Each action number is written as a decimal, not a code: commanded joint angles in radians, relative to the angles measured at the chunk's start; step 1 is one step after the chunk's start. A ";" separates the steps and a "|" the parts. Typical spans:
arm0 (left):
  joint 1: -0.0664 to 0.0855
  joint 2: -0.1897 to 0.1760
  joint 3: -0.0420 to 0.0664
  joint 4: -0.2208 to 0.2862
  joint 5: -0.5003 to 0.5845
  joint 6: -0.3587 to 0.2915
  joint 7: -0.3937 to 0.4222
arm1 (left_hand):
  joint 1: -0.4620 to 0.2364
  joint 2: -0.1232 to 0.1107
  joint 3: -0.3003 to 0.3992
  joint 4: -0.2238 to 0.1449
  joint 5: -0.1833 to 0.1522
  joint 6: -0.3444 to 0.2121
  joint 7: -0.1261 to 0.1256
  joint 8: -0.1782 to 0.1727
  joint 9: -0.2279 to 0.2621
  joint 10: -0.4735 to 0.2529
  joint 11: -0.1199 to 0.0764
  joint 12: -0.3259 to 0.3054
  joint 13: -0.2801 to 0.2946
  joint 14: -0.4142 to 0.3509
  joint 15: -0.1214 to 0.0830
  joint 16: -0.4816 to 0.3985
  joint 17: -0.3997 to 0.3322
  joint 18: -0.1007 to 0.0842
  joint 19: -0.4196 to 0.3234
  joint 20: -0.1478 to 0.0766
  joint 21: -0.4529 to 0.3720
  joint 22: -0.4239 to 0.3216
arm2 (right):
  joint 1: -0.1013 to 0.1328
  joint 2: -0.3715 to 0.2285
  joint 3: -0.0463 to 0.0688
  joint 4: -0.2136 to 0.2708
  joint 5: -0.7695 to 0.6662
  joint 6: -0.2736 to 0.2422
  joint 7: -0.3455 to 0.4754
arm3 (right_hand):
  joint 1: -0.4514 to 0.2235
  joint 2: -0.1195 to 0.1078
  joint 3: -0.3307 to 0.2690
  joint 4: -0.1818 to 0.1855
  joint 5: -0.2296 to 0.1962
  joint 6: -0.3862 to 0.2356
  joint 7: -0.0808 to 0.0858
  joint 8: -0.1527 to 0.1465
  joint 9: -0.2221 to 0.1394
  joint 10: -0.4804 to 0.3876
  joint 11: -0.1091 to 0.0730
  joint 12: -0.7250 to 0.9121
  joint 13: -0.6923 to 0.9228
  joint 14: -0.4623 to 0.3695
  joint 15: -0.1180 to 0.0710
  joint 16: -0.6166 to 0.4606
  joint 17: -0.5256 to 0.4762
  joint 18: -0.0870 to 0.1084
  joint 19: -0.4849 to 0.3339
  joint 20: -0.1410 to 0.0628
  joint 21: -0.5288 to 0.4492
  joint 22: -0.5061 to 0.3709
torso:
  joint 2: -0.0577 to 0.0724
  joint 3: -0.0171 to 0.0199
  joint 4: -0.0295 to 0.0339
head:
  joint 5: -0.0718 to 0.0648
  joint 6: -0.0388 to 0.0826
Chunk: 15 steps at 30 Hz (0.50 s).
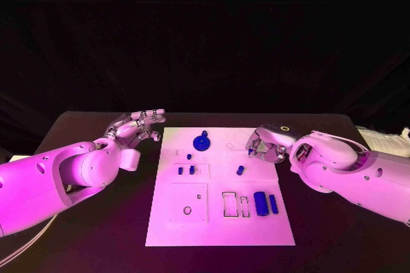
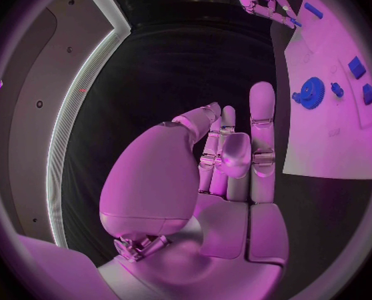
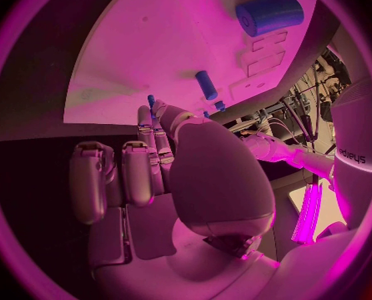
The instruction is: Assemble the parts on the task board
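Flat white rectangular task board (image 1: pixel 220 225) lying mid-desk on the black desk (image 1: pixel 94 237), carrying small blue plastic parts. Round blue toothed gear (image 1: pixel 201 143) near the board's far edge; short blue peg (image 1: pixel 241 170) near the board's middle; stout blue cylinder (image 1: pixel 259 203) and a slimmer blue bar (image 1: pixel 272 204) side by side toward the board's near right. Left hand (image 1: pixel 137 128) just off the board's far left corner, fingers spread, holding nothing. Right hand (image 1: pixel 266 146) over the board's far right corner, fingers curled in around a small blue piece (image 3: pixel 151 101) at the fingertips. Probably light, stiff, smooth parts, apt to slip: best pinched across the sides, the gear by its rim. Right wrist view giving the fingertip contact; left wrist view confirming an empty palm and showing the gear's teeth.
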State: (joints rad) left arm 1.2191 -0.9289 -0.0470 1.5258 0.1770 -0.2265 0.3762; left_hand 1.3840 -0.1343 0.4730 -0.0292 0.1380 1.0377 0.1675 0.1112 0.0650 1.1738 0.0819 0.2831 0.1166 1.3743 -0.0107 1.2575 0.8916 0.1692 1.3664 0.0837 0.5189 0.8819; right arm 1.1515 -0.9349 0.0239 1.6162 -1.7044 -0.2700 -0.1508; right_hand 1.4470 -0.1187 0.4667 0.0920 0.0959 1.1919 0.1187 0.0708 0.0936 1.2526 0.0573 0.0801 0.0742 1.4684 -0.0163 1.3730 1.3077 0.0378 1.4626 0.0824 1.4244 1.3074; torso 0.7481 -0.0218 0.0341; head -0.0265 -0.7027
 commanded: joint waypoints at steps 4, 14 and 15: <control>0.000 0.002 0.001 -0.002 0.004 0.009 0.003 | -0.002 0.007 0.000 -0.005 0.003 -0.008 0.001 -0.005 -0.001 -0.010 0.000 0.007 0.002 -0.005 0.004 0.001 -0.002 0.007 -0.004 0.003 -0.006 -0.001 | 0.001 -0.009 0.003 0.062 0.015 -0.021 0.016 | -0.013 0.000 0.007 -0.001 -0.006 0.007 0.001 0.005 0.002 0.004 0.000 -0.002 -0.001 0.057 -0.006 0.004 0.006 0.011 0.008 -0.001 0.005 0.068 | 0.001 0.0006 -0.0007 | 0.008 -0.001; -0.003 0.009 0.001 -0.005 0.004 0.012 0.006 | -0.002 0.007 0.000 -0.005 0.003 -0.008 0.001 -0.005 -0.001 -0.010 0.000 0.007 0.002 -0.005 0.004 0.001 -0.002 0.007 -0.004 0.003 -0.006 -0.001 | -0.008 0.018 0.005 0.178 -0.006 -0.030 0.039 | -0.011 0.001 0.013 -0.007 -0.004 0.006 0.002 0.003 0.002 0.004 0.000 -0.004 -0.003 0.058 -0.006 0.006 0.008 0.011 0.008 -0.001 0.006 0.069 | 0.000 0.0004 0.0007 | 0.028 -0.006; -0.004 0.010 0.001 -0.005 0.004 0.013 0.006 | -0.002 0.007 0.000 -0.005 0.003 -0.008 0.001 -0.005 -0.001 -0.010 0.000 0.007 0.002 -0.005 0.004 0.001 -0.002 0.007 -0.004 0.003 -0.006 -0.001 | -0.011 0.023 0.006 0.187 -0.007 -0.029 0.041 | -0.011 0.001 0.014 -0.008 -0.004 0.006 0.002 0.003 0.002 0.004 0.000 -0.004 -0.003 0.058 -0.006 0.006 0.008 0.011 0.008 -0.001 0.006 0.069 | 0.001 -0.0004 0.0011 | 0.031 -0.006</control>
State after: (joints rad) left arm 1.2157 -0.9216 -0.0470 1.5201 0.1771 -0.2264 0.3758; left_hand 1.3840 -0.1343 0.4730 -0.0291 0.1380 1.0378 0.1675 0.1113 0.0651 1.1702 0.0783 0.2830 0.1175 1.3743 -0.0107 1.2575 0.8908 0.1692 1.3664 0.0837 0.5189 0.8819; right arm 1.1434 -0.9150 0.0293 1.7944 -1.6954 -0.2909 -0.1312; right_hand 1.4471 -0.1188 0.4752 0.0835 0.0937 1.1909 0.1189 0.0719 0.0971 1.2525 0.0574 0.0800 0.0721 1.4684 -0.0163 1.3730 1.3075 0.0377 1.4626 0.0824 1.4243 1.3073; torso 0.7492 -0.0209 0.0347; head -0.0013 -0.7072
